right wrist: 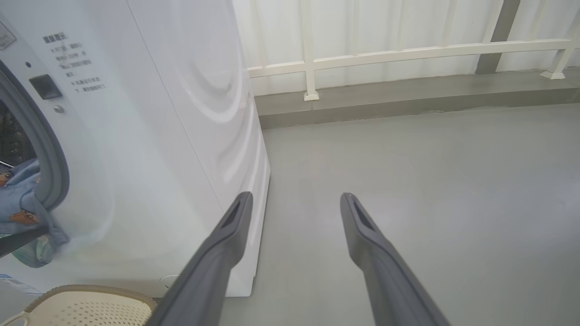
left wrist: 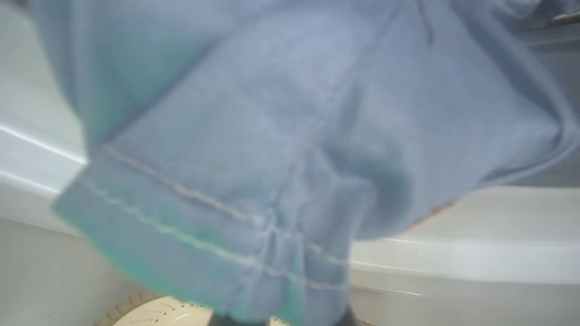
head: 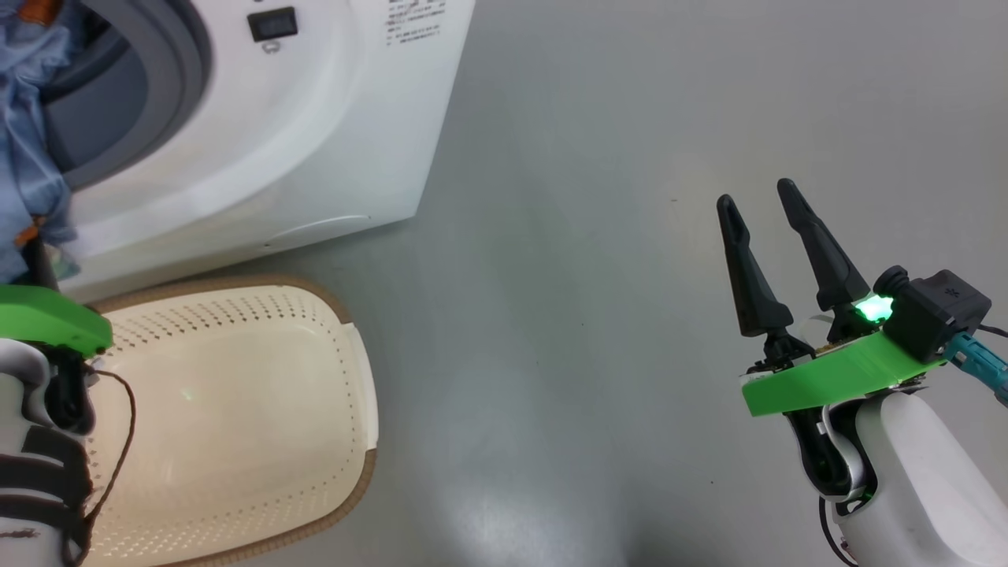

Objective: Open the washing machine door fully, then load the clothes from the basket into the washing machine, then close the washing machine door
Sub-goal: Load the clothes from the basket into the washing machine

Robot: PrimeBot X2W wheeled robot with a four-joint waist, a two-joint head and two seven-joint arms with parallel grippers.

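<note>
- The washing machine point(head: 315, 118) is seen at upper left in the head view, with its mouth open and the grey gasket point(head: 177, 71) exposed. In the right wrist view its front and side panel are seen from low down.
- A grey floor point(head: 591, 315) is seen to the machine's right. A white railing point(right wrist: 408, 50) on a raised kerb is seen at the back in the right wrist view.
- The basket point(head: 236, 409) is set on the floor just in front of the machine, at lower left in the head view. Its smooth bottom is seen bare.
- The clothes point(head: 24, 142) are draped out of the mouth over the gasket's lower lip, hanging down the front panel. A bear print is made out in the right wrist view. In the left wrist view, blurred blue fabric with a stitched hem is seen right against the lens, and the gripper's own fingers are blocked by it.
- The left gripper point(head: 39, 272) is raised into the hanging fabric at the mouth. Its jaws are closed. Fabric is touched, but whether any is pinched cannot be told, as the tips are buried.
- The right gripper point(head: 756, 193) is held well apart from the machine over bare floor. Its jaws are spread wide, and nothing is held or touched.
</note>
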